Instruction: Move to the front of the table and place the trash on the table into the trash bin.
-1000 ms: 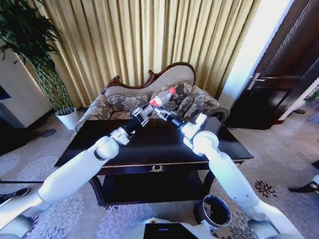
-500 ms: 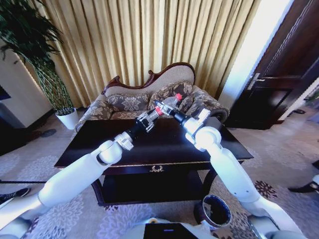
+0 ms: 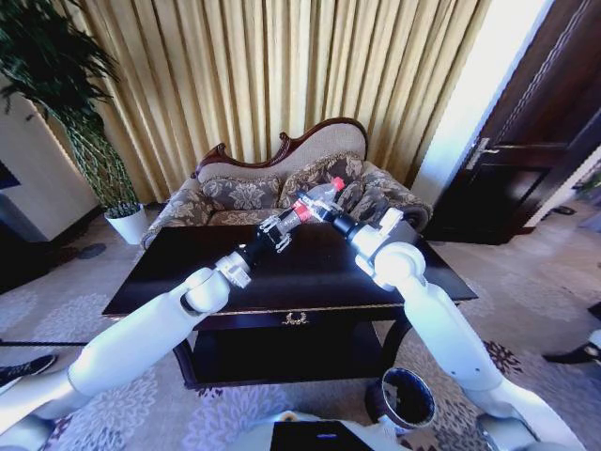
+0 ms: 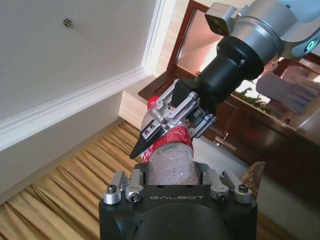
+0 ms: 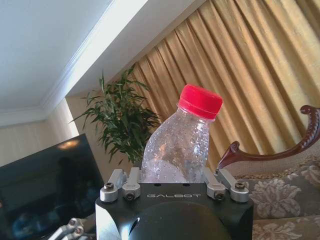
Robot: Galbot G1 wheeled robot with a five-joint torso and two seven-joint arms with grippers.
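A clear plastic bottle (image 3: 320,197) with a red cap and red label hangs in the air above the far side of the dark table (image 3: 282,282). My left gripper (image 3: 285,224) is opening around its base, and the bottle (image 4: 170,162) points straight away from it in the left wrist view. My right gripper (image 3: 315,209) is closing above the red label, its fingers (image 4: 150,131) wrapped around the bottle's upper part. In the right wrist view the capped top (image 5: 182,140) rises above that gripper. The trash bin (image 3: 402,399) stands on the carpet by the table's front right leg.
A patterned sofa (image 3: 254,193) sits right behind the table, in front of gold curtains. A tall plant in a white pot (image 3: 127,224) stands at the back left. A dark door (image 3: 526,141) is at the right. Carpet surrounds the table.
A second ago my left gripper held the bottle alone, with the right gripper just beside it. The bottle has shifted a little right, and the right gripper is closing above its label.
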